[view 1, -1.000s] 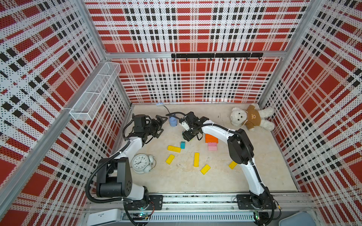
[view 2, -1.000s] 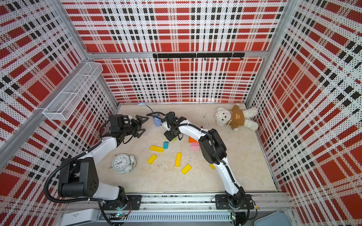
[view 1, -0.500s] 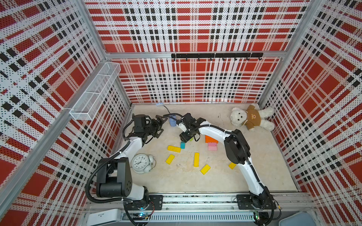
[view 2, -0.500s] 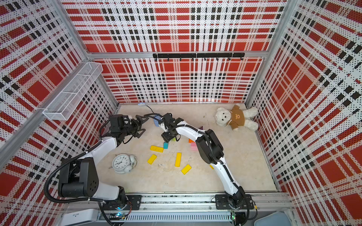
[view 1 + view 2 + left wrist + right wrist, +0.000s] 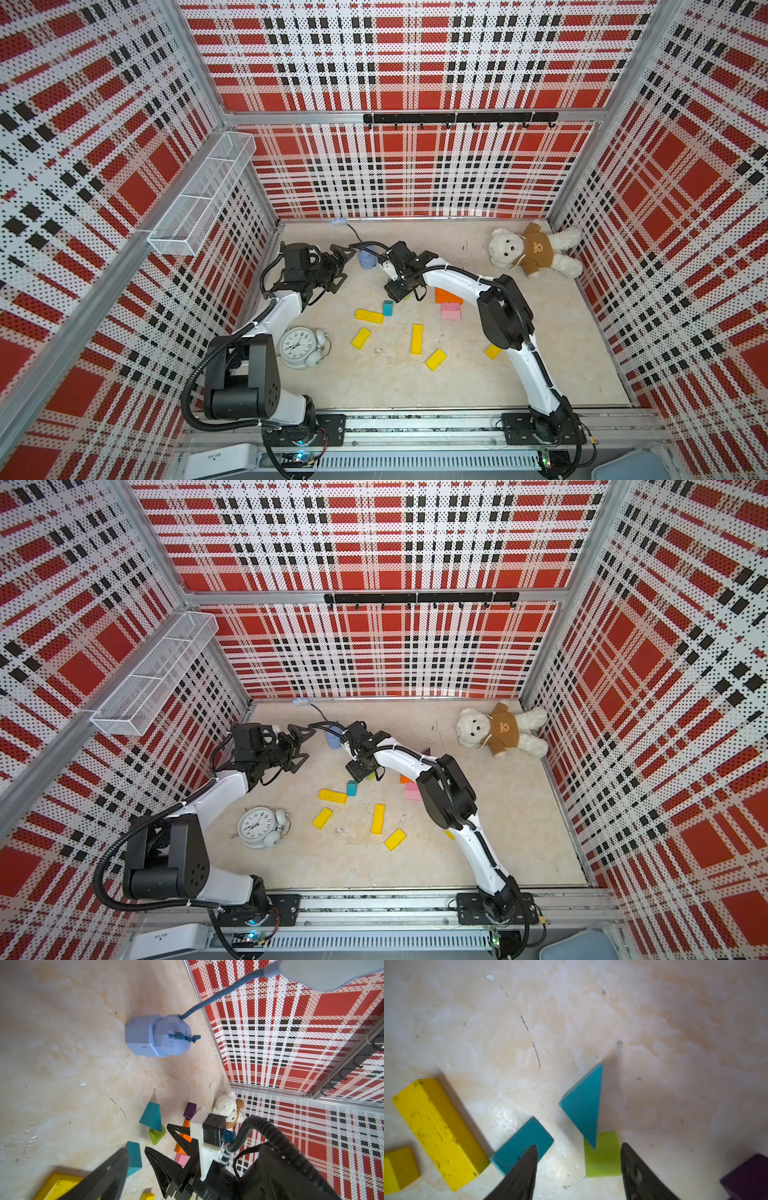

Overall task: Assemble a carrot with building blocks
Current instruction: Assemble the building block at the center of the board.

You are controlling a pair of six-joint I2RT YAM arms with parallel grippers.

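The building blocks lie scattered on the beige floor. My right gripper [image 5: 406, 294] [image 5: 578, 1145] points down at them, open and holding nothing. A lime-green block [image 5: 604, 1155] lies on the floor between its fingers, with a teal triangle [image 5: 583, 1105] just beyond it. A teal block [image 5: 387, 307] [image 5: 523, 1145] lies by one finger, beside a yellow bar [image 5: 369, 316] [image 5: 438, 1130]. Orange [image 5: 446, 297] and pink [image 5: 451, 311] bars sit right of the gripper, and a purple block [image 5: 747, 1178] is nearby. More yellow bars [image 5: 417, 339] lie nearer the front. My left gripper [image 5: 345, 266] hovers wide open and empty at the back left.
A white alarm clock [image 5: 300, 340] stands at the front left. A plush bear [image 5: 528, 253] lies in the back right corner. A light-blue device [image 5: 368, 259] with a cord sits between the two grippers. A wire basket [image 5: 199, 199] hangs on the left wall.
My right gripper has stayed almost in place over the lime-green and teal blocks, its opening unchanged. The left arm has stayed still.
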